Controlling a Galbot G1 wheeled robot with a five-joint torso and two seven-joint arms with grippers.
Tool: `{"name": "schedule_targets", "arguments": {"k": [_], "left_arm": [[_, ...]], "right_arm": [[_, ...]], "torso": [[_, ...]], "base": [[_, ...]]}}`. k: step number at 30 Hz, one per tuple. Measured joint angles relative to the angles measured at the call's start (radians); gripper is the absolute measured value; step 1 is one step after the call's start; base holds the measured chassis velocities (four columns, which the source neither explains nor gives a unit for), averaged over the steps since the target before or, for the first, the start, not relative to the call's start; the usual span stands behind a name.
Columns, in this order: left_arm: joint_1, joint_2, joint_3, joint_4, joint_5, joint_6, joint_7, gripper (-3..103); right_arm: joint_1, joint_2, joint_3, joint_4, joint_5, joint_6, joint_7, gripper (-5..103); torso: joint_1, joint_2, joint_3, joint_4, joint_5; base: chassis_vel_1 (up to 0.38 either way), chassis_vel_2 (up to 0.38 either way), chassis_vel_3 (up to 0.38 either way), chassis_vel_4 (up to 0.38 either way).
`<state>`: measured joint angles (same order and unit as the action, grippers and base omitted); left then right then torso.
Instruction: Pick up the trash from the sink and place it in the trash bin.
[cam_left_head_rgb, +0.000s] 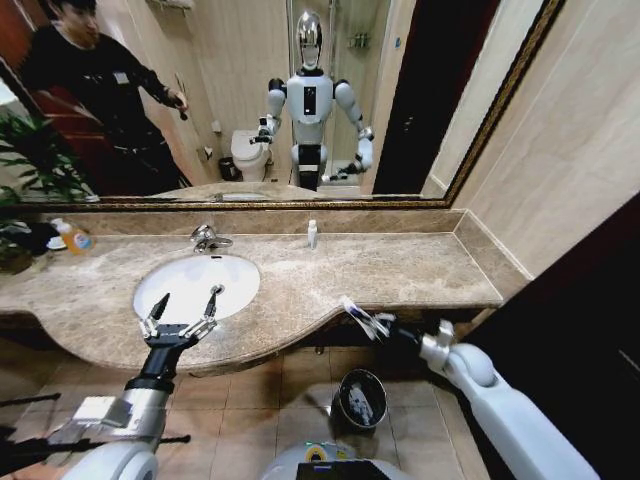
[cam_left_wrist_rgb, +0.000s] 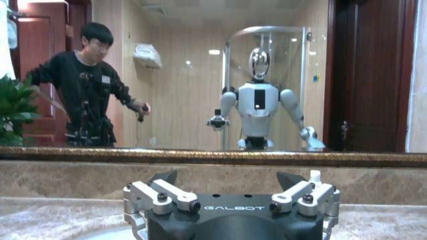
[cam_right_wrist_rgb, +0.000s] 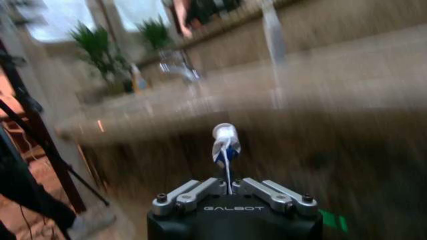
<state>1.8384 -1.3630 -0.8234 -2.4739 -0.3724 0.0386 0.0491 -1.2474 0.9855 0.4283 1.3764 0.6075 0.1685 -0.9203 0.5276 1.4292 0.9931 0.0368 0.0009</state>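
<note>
Trash is what my right pincer (cam_left_head_rgb: 372, 322) has clamped between its closed fingers: a slim white tube (cam_right_wrist_rgb: 225, 142) with blue marking, soft-looking and pinched flat where I grip it, rounded at its free end. I hold it in the air just off the front edge of the table (cam_left_head_rgb: 400, 270), above and a little to the side of the trash bin (cam_left_head_rgb: 361, 397), which stands on the tiled floor below the table's overhang. That bin is small, round and black with a shiny rim, and something pale already lies inside it, so I judge part of the job done. The sink (cam_left_head_rgb: 196, 285) looks cleared: its smooth white oval bowl shows nothing but the drain, under a chrome faucet (cam_left_head_rgb: 208, 238). My left pincer (cam_left_head_rgb: 181, 314) hovers over the front rim of the sink, its dark fingers spread wide with nothing between them. What is left, as I read it, is to carry this tube over the bin's mouth and let it drop. A tiny white bottle (cam_left_head_rgb: 312, 234) stands upright at the back of the table against the wall; whether it counts as trash I cannot say. An orange bottle (cam_left_head_rgb: 74, 238) sits far off on the left end. The table itself is beige marble, veined and polished, with a curved front edge.
</note>
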Motion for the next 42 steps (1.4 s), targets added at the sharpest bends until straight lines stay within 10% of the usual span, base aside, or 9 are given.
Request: {"name": "schedule_targets", "arguments": {"k": [8,20,32,38,40,42], "left_arm": [[0.0,0.0,0.0,0.0,0.0,0.0,0.0,100],[0.0,0.0,0.0,0.0,0.0,0.0,0.0,100],[0.0,0.0,0.0,0.0,0.0,0.0,0.0,100],[0.0,0.0,0.0,0.0,0.0,0.0,0.0,100],[0.0,0.0,0.0,0.0,0.0,0.0,0.0,100],[0.0,0.0,0.0,0.0,0.0,0.0,0.0,100]], "right_arm": [[0.061,0.074,-0.044,-0.342,-0.095,0.089,-0.02,0],[0.128,0.179,-0.093,-0.623,-0.312,0.17,0.163,0],[0.113,0.205,-0.112,-0.591,-0.341,0.185,0.196,41],[0.067,0.171,-0.022,-0.473,-0.267,0.186,0.074,63],[-0.042,0.114,0.124,-0.252,-0.131,0.017,-0.102,75],[-0.076,0.093,0.153,-0.195,-0.077,-0.015,-0.108,80]], "torso": [[0.0,0.0,0.0,0.0002,-0.0008],[0.0,0.0,0.0,0.0,-0.0008],[0.0,0.0,0.0,0.0001,-0.0008],[0.0,0.0,0.0,0.0001,-0.0006],[0.0,0.0,0.0,0.0001,-0.0012],[0.0,0.0,0.0,-0.0003,-0.0018]], "base": [[0.0,0.0,0.0,0.0],[0.0,0.0,0.0,0.0],[0.0,0.0,0.0,0.0],[0.0,0.0,0.0,0.0],[0.0,0.0,0.0,0.0],[0.0,0.0,0.0,0.0]]}}
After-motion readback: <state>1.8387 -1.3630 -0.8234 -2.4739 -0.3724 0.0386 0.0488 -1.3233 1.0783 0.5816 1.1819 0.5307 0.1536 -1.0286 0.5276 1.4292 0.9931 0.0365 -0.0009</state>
